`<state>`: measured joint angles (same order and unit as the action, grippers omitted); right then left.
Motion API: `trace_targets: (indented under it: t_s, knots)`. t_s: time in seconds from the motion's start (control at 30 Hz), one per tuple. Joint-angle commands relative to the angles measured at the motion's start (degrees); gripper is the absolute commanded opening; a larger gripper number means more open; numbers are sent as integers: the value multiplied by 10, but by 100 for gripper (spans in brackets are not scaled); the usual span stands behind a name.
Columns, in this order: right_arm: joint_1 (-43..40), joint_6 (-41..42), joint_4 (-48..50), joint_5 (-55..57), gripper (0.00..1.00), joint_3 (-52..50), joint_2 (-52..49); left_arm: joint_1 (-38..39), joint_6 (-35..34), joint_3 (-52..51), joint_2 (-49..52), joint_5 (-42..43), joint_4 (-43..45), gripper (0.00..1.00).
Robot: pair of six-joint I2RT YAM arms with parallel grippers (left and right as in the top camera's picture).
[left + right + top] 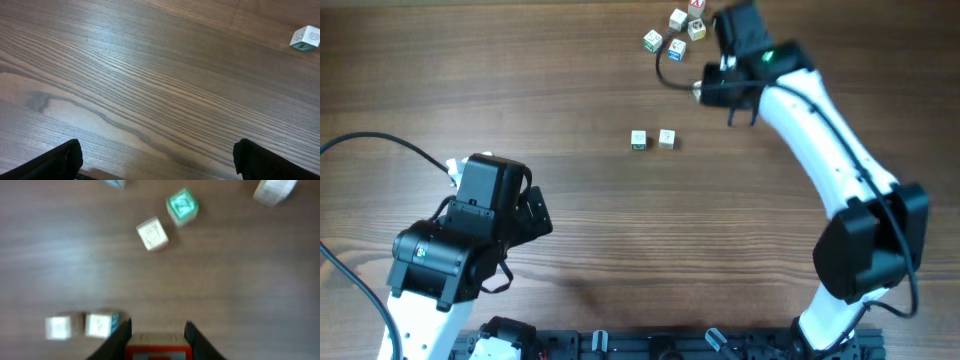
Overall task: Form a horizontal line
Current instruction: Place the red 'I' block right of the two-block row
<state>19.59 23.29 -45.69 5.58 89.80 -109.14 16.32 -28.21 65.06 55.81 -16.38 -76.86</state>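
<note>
- Right tool (740, 112): clenched on a small white letter cube with red marking (157, 342), which sits between its fingers in the wrist view.
- Horizontal line (666, 138): unfinished. It consists of a green-marked white cube (638, 140) and a pale one just beside it, at about 9 o'clock from the right tool. The place at its 3 o'clock end is unfilled.
- Loose cluster of similar white cubes (677, 47): at about 10 o'clock from the right tool, well apart from the line.
- Left tool (532, 215): released, jaws wide over bare wooden surface (150, 75), at 8 o'clock from the line.
- Hazards: on the way down a finger could nudge the pale cube and break the line. A skewed release would leave the red-marked cube rotated or out of line.
</note>
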Motion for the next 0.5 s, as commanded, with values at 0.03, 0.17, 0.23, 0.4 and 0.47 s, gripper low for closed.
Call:
trace_targets:
  t_s: [0.03,0.17,0.23,0.4,0.47]
  knots:
    - [-2,43,104,-27,26,-139,-13,-5,-8,-2,-3,2,1,100]
    - [5,43,213,-59,31,-221,-13,-5,-8,-2,-3,2,1,100]
    - [12,43,249,-59,32,-243,-13,-5,-8,-2,-3,2,1,100]
    - [37,38,289,-72,33,-249,-13,-5,-8,-2,-3,2,1,100]
    - [51,39,297,-69,33,-249,-13,-5,-8,-2,-3,2,1,100]
